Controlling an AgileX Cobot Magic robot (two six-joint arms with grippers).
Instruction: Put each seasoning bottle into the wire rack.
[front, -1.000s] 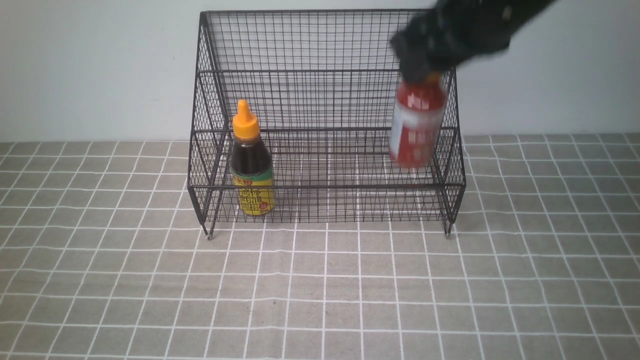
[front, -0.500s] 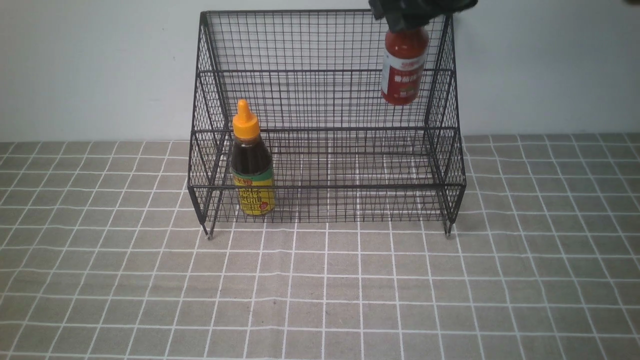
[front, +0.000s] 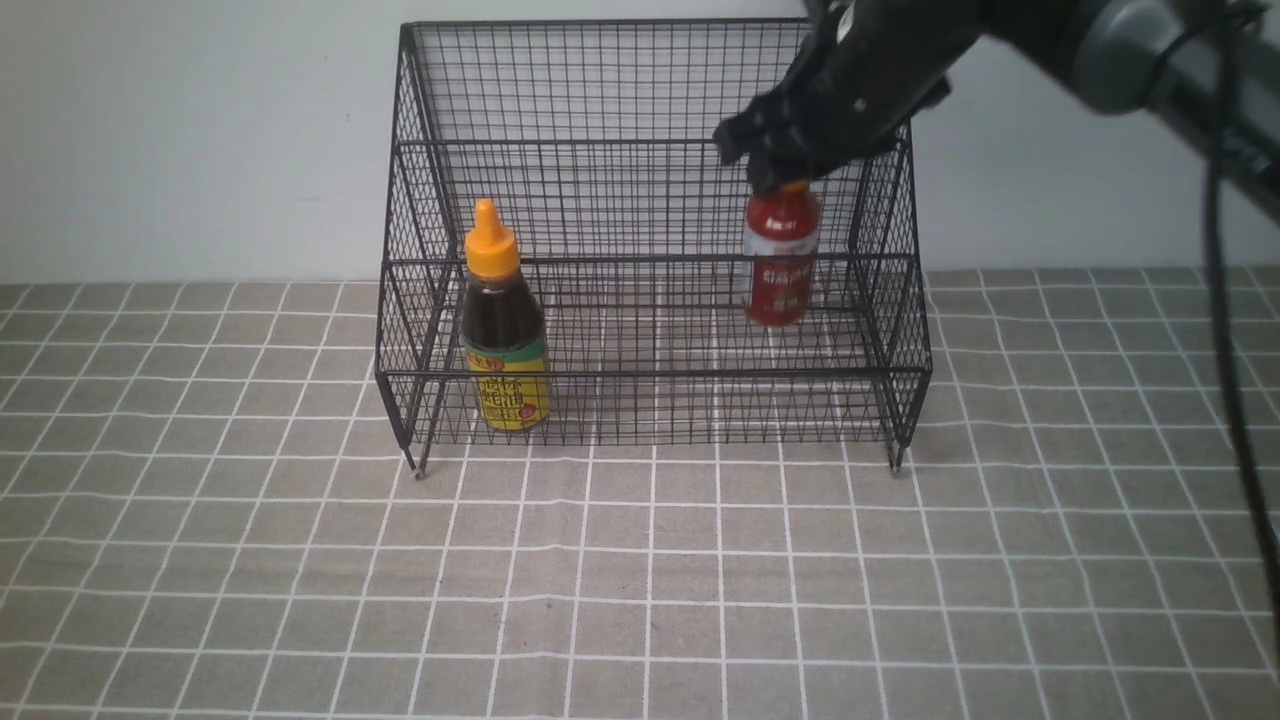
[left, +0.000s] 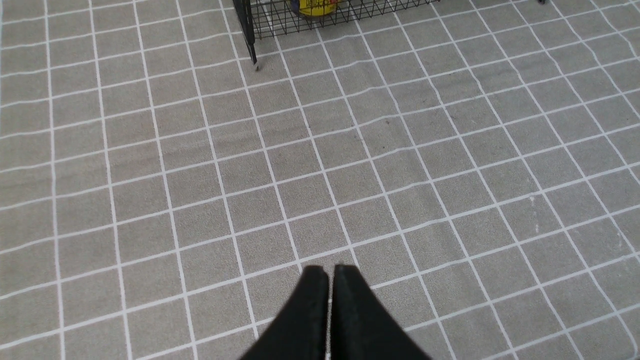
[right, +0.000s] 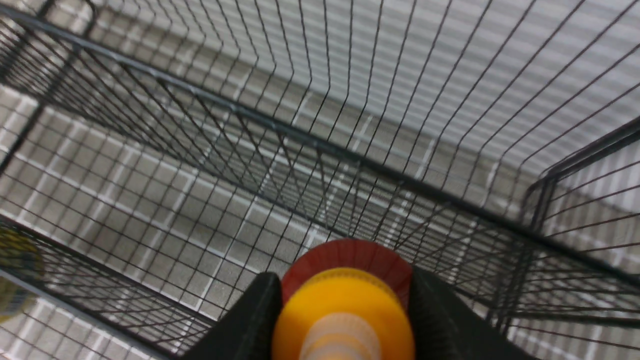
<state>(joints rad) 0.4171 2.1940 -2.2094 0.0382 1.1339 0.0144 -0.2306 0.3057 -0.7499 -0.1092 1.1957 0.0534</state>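
Note:
The black wire rack (front: 650, 200) stands at the back of the table. The tall dark-sauce seasoning bottle (front: 505, 335) stands upright in its lower tier at the left; its yellow label (left: 312, 6) shows behind the rack's foot (left: 250, 35). My right gripper (front: 790, 170) is shut on the orange cap (right: 345, 320) of the red seasoning bottle (front: 782, 262). It holds that bottle upright inside the rack's right part. Black fingers (right: 255, 320) flank the cap, and the red shoulder (right: 350, 252) shows below it. I cannot tell if its base touches the mesh. My left gripper (left: 329, 272) is shut and holds nothing, above the cloth.
A grey checked cloth (front: 640, 580) covers the table in front of the rack. The rack's sloped right side (front: 900, 300) is close to the red bottle, and its tall back mesh (right: 400, 75) rises just behind it. A pale wall (front: 200, 130) stands behind.
The right arm lifted the red bottle towards the rack's top edge, then lowered it inside the rack, slightly further left. The dark bottle and the left gripper have not moved.

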